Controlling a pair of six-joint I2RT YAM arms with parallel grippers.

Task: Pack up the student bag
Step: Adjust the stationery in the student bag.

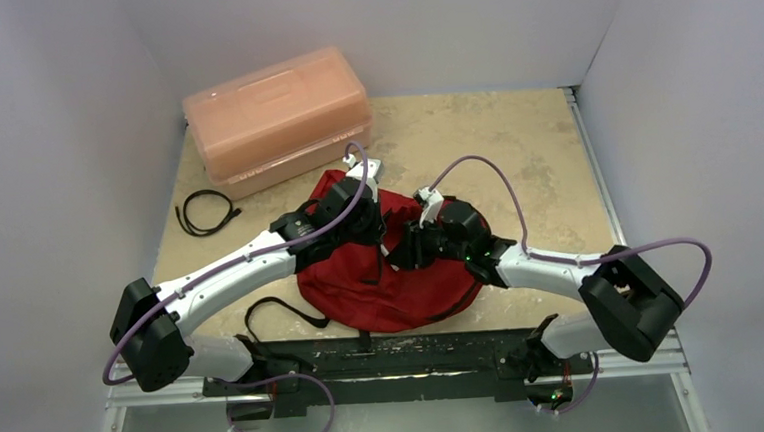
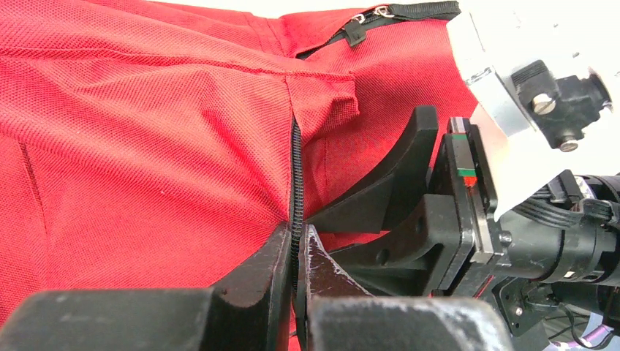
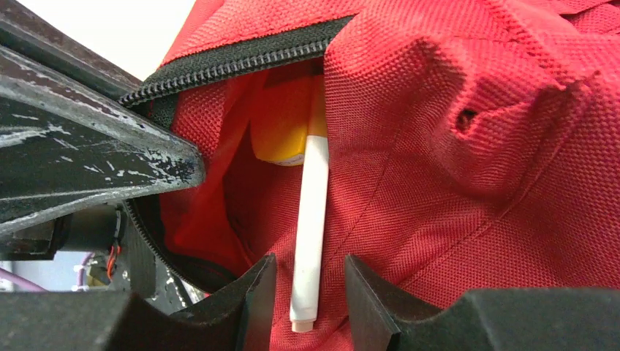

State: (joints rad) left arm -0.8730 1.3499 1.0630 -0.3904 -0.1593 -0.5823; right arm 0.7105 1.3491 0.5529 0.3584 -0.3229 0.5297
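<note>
Feeding a pen (image 3: pixel 311 197) into the bag (image 1: pixel 393 295) looks like the step in hand. Between the narrowly parted jaws of the right gripper (image 3: pixel 308 267) the white pen lies loose, its far end inside the opening; past it sits something yellow (image 3: pixel 281 139). The left gripper (image 2: pixel 296 232) pinches the zipper (image 2: pixel 295 172), spreading that mouth. Next, push the pen fully inside.

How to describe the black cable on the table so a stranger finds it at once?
Start at the orange-pink box at the back left of the table. In front of its left end, left of the red backpack, lies the cable. It is a thin coiled loop, unlike the backpack's flat strap.
</note>
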